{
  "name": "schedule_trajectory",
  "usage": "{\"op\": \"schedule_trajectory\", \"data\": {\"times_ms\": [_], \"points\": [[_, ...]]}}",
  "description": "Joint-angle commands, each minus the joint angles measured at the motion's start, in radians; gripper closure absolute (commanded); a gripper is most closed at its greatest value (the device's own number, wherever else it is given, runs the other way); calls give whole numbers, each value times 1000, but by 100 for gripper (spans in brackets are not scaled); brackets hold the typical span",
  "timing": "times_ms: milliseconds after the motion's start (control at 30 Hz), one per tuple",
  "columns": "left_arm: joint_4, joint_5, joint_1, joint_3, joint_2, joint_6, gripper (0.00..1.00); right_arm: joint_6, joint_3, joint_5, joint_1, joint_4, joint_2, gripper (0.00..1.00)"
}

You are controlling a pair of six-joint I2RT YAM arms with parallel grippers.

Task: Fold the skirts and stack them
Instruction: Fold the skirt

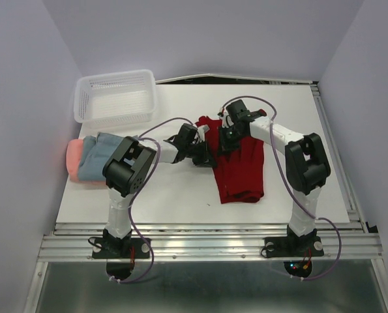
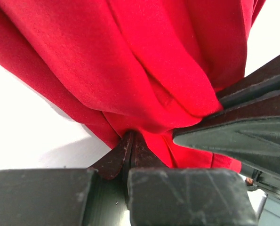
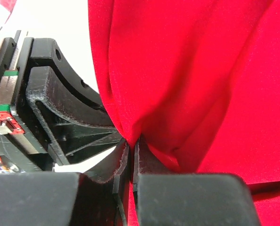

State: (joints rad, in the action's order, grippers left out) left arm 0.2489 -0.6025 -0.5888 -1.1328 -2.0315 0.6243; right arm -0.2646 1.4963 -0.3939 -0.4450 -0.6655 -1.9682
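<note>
A white table (image 1: 180, 195) fills a booth with pale lilac walls, and both arms reach out over it from the near edge. At the far left corner stands a white plastic mesh basket (image 1: 83, 107), with nothing visible inside.

Nearer, at the table's left edge, a salmon-pink cloth skirt (image 1: 74, 156) lies in a compact bundle. A dusty blue-grey cloth skirt (image 1: 99, 153) seems to lie on top of it, so these two look already folded and stacked.

Toward the middle, the left gripper (image 1: 205, 156) is clamped on a bunch of the large dark red cloth skirt (image 1: 242, 173). Its wrist view shows the fingers pressed together with red fabric pinched at their tips. The skirt lies lengthwise right of centre, its near end flat on the table and its far end gathered and crumpled where the arms meet.

Just beside the left gripper, on the right, the right gripper (image 1: 227, 140) is likewise closed tight on a pinch of the same red cloth.

The step in hand appears to be folding this last skirt. The next move probably calls for both arms to open and let go of the red cloth. The folded skirt then has to go onto the pile at the left.
</note>
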Motion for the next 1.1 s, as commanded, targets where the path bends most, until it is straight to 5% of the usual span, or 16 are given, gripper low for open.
{"op": "schedule_trajectory", "data": {"times_ms": [0, 100, 200, 333, 433, 533, 700, 900, 1067], "points": [[-42, 86, 20, 22, 62, -58, 100, -41, 59, -65, 0, 69, -26, 99], [-39, 93, 41, 44, 105, -81, 95, -38, 24, -89, 11, 96, -75, 99], [-58, 96, 84, 88, 206, -138, 66, -47, -59, -144, 22, 171, -118, 99], [-128, 99, 127, 143, 393, -274, 48, -70, -88, -213, 52, 222, -159, 91], [-160, 87, 129, 159, 482, -362, 48, -78, -53, -290, 61, 228, -159, 61], [-190, 93, 100, 166, 577, -536, 48, -82, 13, -365, 61, 224, -115, 44], [-286, 326, -142, 174, 718, -925, 40, -23, 67, -450, 80, 163, -3, 19], [-257, 604, -451, 268, 772, -1193, 28, 226, 16, -467, 156, -46, 103, 20], [-218, 799, -660, 239, 639, -1281, 27, 474, -102, -464, 226, -199, 97, 43]]}}
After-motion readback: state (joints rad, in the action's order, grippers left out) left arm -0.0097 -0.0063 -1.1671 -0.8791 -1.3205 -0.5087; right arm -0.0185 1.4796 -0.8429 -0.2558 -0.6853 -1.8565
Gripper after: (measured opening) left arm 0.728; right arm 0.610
